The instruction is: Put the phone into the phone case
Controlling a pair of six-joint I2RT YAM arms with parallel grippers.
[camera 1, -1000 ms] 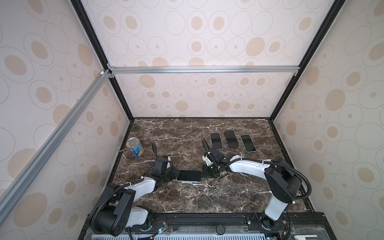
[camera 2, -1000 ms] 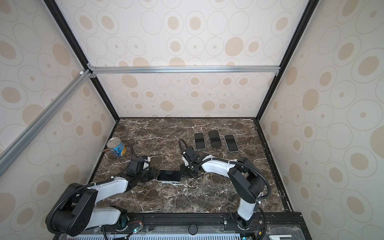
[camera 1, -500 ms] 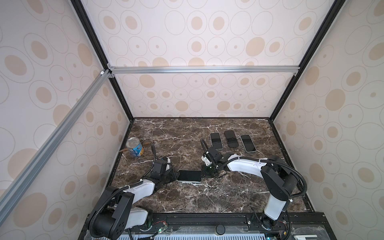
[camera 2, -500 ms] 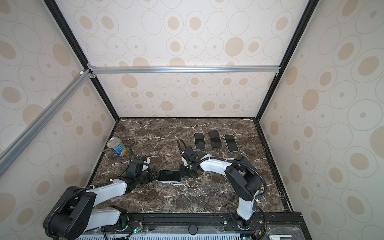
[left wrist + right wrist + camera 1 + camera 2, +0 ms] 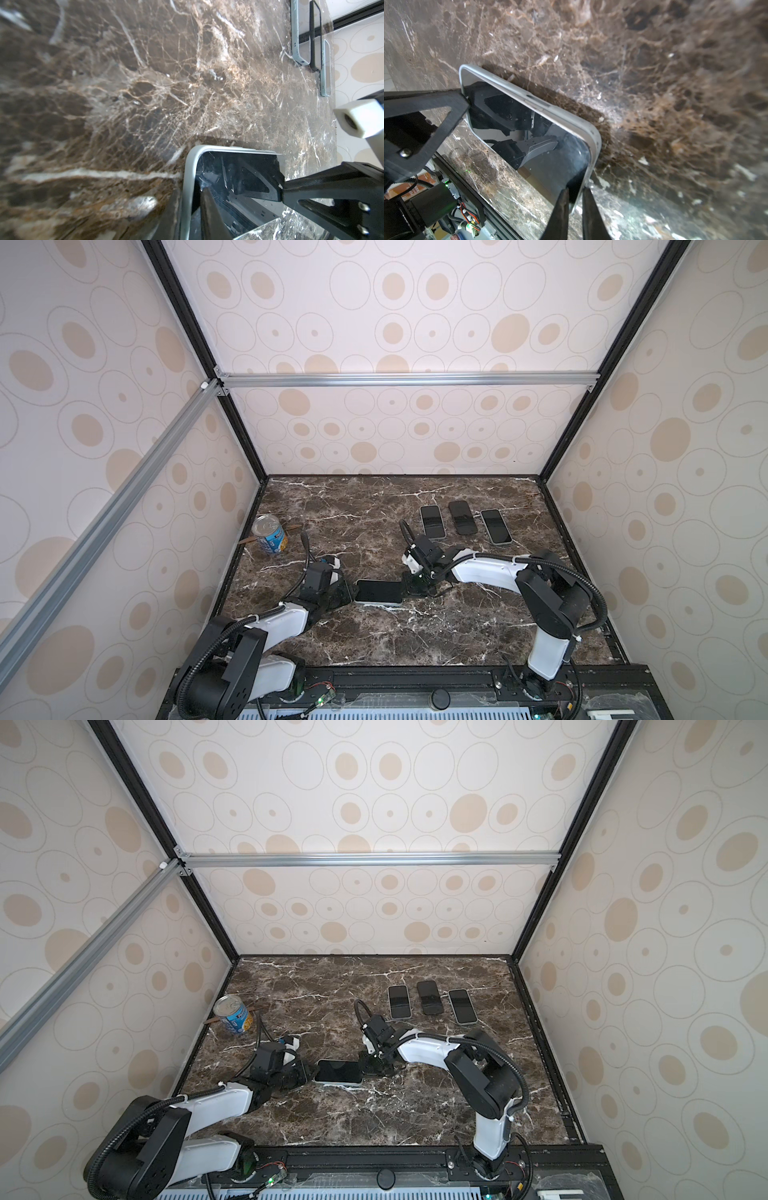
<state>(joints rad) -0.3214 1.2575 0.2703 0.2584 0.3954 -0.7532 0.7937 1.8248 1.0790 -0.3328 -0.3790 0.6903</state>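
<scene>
Pale-grey phone case [image 5: 571,122] rims the dark phone [image 5: 379,592], which lies flat at lower centre of both top views on the marble table [image 5: 374,651]. The right gripper [image 5: 574,192] is clenched on its corner rim. The left gripper [image 5: 345,595] meets the opposite end, and I cannot tell its grip. The phone is probably best seated corner by corner, with the far end braced against sliding.

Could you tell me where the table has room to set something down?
Bare: the back strip between the can and the three phones; the front strip between the near phone and the rail. Crowded: around that phone, with both arms' fingers on it.
</scene>
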